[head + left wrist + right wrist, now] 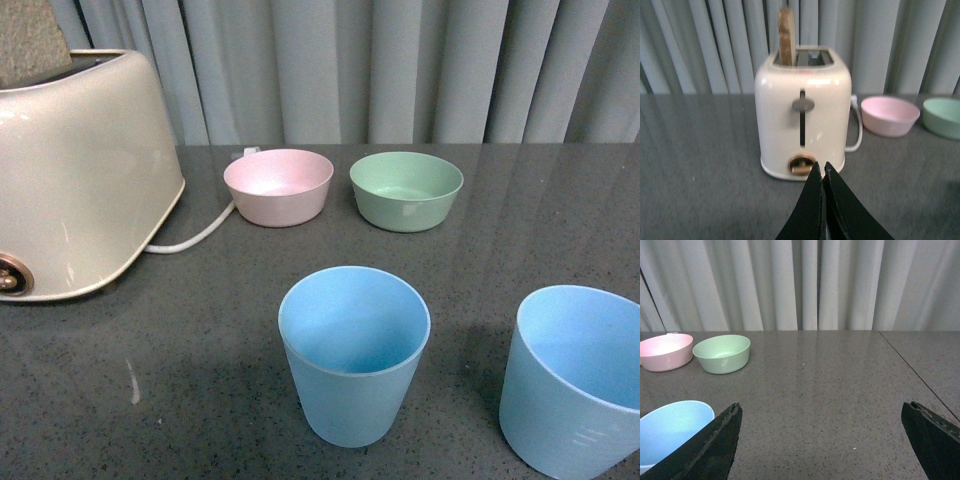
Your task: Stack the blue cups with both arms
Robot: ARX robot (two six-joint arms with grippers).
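Note:
Two light-blue cups stand upright on the dark table in the front view, one in the middle (354, 352) and one at the right edge (572, 382). Neither arm shows in the front view. My left gripper (821, 167) is shut and empty, pointing at the toaster (803, 115); no cup shows in its view. My right gripper (821, 412) is open wide over bare table. A blue cup (669, 429) sits just outside one of its fingers (715, 445), partly hidden by it.
A cream toaster (75, 170) with a slice of bread and a white cord stands at the left. A pink bowl (279, 185) and a green bowl (406, 189) sit at the back before grey curtains. They also show in the right wrist view, pink (664, 351) and green (722, 353).

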